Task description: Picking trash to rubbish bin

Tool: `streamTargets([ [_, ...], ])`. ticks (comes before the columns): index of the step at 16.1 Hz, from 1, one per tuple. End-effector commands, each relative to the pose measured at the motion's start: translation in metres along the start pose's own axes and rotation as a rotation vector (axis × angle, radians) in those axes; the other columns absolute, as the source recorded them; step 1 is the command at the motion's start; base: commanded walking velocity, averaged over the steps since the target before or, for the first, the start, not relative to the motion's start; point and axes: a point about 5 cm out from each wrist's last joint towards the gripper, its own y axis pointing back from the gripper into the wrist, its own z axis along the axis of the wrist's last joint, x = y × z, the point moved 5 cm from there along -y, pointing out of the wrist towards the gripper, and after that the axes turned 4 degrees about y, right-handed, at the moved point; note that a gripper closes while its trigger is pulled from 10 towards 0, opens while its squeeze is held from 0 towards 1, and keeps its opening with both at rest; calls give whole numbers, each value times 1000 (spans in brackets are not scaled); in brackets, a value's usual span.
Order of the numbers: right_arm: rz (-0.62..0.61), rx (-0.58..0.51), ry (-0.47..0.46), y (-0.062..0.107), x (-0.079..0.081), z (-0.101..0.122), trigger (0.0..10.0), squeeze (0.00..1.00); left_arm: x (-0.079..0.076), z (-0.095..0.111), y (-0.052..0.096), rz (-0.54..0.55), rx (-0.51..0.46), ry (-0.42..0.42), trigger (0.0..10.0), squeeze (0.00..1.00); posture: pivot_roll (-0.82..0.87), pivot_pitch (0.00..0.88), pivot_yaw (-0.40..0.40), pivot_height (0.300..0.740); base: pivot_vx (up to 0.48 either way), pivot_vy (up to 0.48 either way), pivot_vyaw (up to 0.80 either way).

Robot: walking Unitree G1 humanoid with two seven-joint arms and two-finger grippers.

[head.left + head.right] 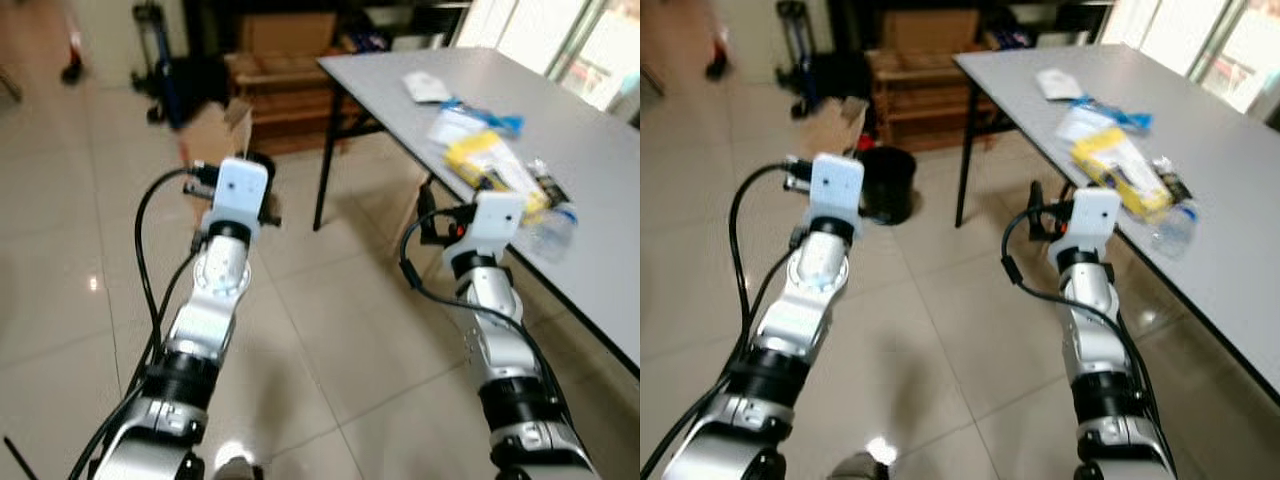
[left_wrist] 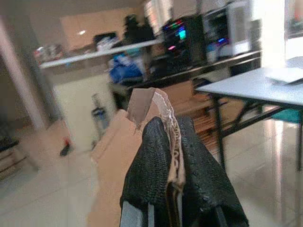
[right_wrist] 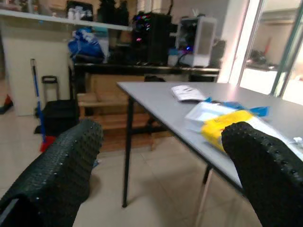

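Observation:
My left gripper (image 2: 168, 125) is shut on a torn piece of brown cardboard (image 2: 142, 101), held out over the tiled floor. The same cardboard (image 1: 835, 125) sticks out beyond the left wrist. Just past it on the floor stands a black rubbish bin (image 1: 886, 183). My right gripper (image 3: 163, 130) is open with nothing between its fingers (image 3: 61, 170), beside the near edge of the grey table (image 1: 1240, 200). On the table lie a yellow packet (image 1: 1120, 165), a blue-and-white wrapper (image 1: 1090, 118), a white paper (image 1: 1058, 85) and a clear plastic bottle (image 1: 1170, 230).
A black table leg (image 1: 965, 160) stands to the right of the bin. Stacked wooden crates (image 1: 920, 90) with a cardboard box (image 1: 930, 30) on top sit behind the bin. A dark trolley (image 1: 800, 50) stands at the back left. Tiled floor lies open in front of me.

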Motion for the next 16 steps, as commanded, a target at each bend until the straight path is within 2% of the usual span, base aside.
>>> streamTargets([
  [1, -12, -3, -3, -1, -5, 3, 10000, 0, -2, 6, -1, -2, -19, -1, 10000, 0, -46, 66, -102, 740, 0, 0, 800],
  [6, 0, -2, -7, 0, -3, 1, 10000, 0, -4, 4, -1, -10, -9, 4, 10000, 0, -45, 66, -101, 740, 0, 0, 800],
  [8, 25, 37, -13, 2, 2, -8, 10000, 0, -5, -13, 3, -14, 48, 42, 10000, 0, -45, 65, -103, 740, 0, 0, 319],
  [10, 56, 114, -24, 7, 6, -28, 10000, 0, -9, -43, 13, -50, 145, 38, 10000, 0, -48, 64, -103, 740, 0, 0, 0],
  [12, 110, 255, -7, 22, 11, -64, 10000, 0, -21, -83, 32, -140, 286, 40, 10000, 0, -45, 62, -105, 740, 0, 0, 0],
  [13, 139, 346, 28, 35, 12, -88, 10000, 0, -24, -109, 48, -176, 376, 41, 10000, 0, -46, 63, -104, 740, 0, 0, 0],
  [14, 153, 393, 24, 42, 13, -100, 10000, 0, -25, -124, 57, -189, 430, 32, 10000, 0, -49, 62, -105, 740, 0, 0, 0],
  [15, 194, 518, 22, 64, 15, -129, 10000, 0, -25, -156, 85, -222, 552, 11, 10000, 0, -48, 65, -109, 740, 0, 0, 0],
  [16, 208, 577, 18, 75, 16, -142, 10000, 0, -25, -172, 100, -230, 620, 4, 10000, 0, -48, 66, -111, 740, 0, 0, 0],
])
